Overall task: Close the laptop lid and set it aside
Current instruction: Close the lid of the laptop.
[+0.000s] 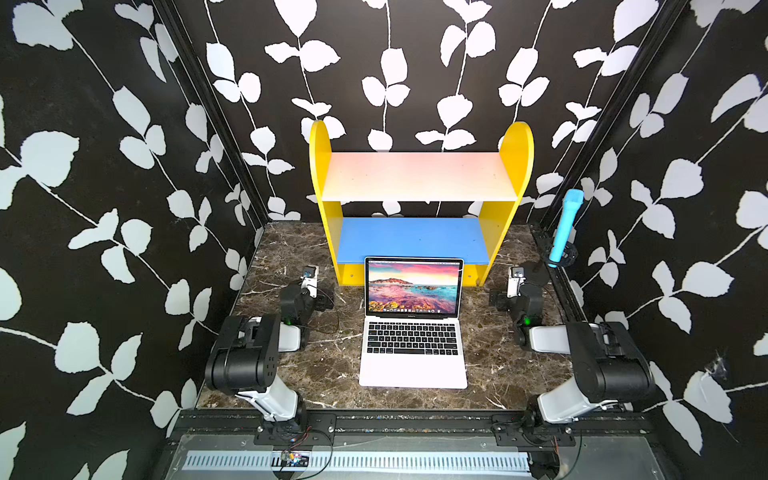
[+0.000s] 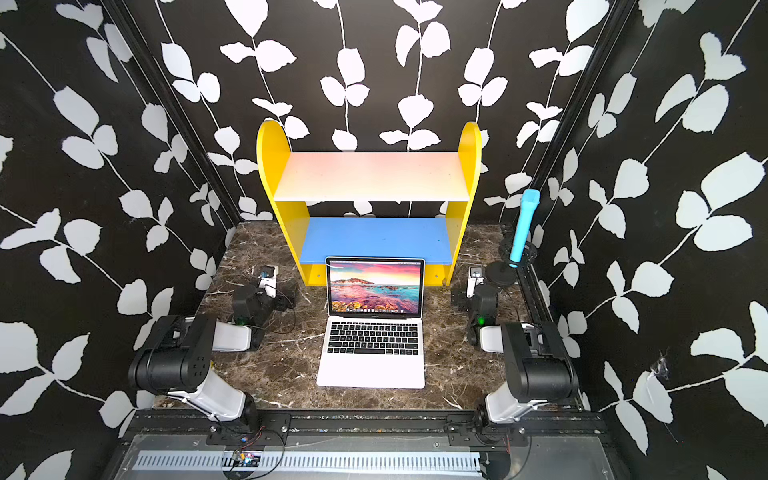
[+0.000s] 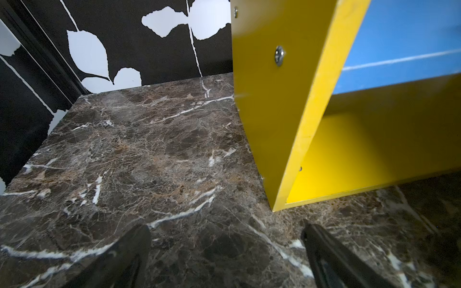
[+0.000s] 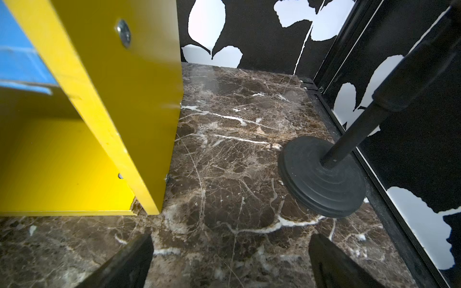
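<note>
Clearly nothing begun yet, judging from the layout: thin silver-white black-keyed laptop open at the centre of the dark brown marbled counter, flat black-bezelled laptop lid upright with a pink-and-teal coast picture lit, top edge just in front of the yellow-sided shelf with pale pink and blue boards at 12 o'clock; touching or not, impossible to tell. Left hand low at about 10 o'clock of the laptop, right hand at about 2 o'clock, both spread wide, empty, clear of the machine. To close well: reach one hand to the lid's top edge, hook a fingertip behind it in the narrow gap at 12 o'clock, then draw forward and down toward 6 o'clock, pressing on the bezel rather than the glass and slowing near the keys to avoid a slam; brace the palm-rest at 6 o'clock with the second hand against sliding. Afterwards, probably a flat slide toward bare counter at 9 or 3 o'clock. Given only by both top views: laptop, arms, whole layout, and a sky-blue microphone on a black stand at 2 o'clock. Added by the wrist views: no laptop at all, but close proof of nothing between the wide-parted dark fingertips, screw heads in the shelf's yellow sides, and, from the right wrist, the stand's round black base flat on the marble.
</note>
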{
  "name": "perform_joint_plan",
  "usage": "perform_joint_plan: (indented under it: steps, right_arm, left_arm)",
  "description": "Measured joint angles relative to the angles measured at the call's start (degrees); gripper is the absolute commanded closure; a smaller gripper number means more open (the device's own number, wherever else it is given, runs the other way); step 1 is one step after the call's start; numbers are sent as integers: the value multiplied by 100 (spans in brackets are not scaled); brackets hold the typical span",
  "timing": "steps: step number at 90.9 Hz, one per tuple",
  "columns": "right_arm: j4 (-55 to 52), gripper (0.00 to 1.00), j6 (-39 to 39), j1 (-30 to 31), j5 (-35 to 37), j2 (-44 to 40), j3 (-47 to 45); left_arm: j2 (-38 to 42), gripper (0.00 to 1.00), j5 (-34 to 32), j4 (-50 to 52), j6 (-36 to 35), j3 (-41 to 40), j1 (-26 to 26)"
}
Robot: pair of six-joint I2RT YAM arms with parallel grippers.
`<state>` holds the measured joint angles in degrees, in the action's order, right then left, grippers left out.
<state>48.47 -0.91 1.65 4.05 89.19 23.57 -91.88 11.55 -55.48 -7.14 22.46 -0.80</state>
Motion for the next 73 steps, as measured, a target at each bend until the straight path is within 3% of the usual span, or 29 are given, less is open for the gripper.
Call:
perform_joint_plan:
  steps: [52, 73]
  right_arm:
    - [-216, 1, 4, 2, 57, -227, 0]
    - [-1991, 1, 332, 24, 286, -1648, 599]
  left_arm:
    - [50, 2, -393, 39, 48, -13, 24]
    - [1469, 2, -859, 997, 240, -87, 72]
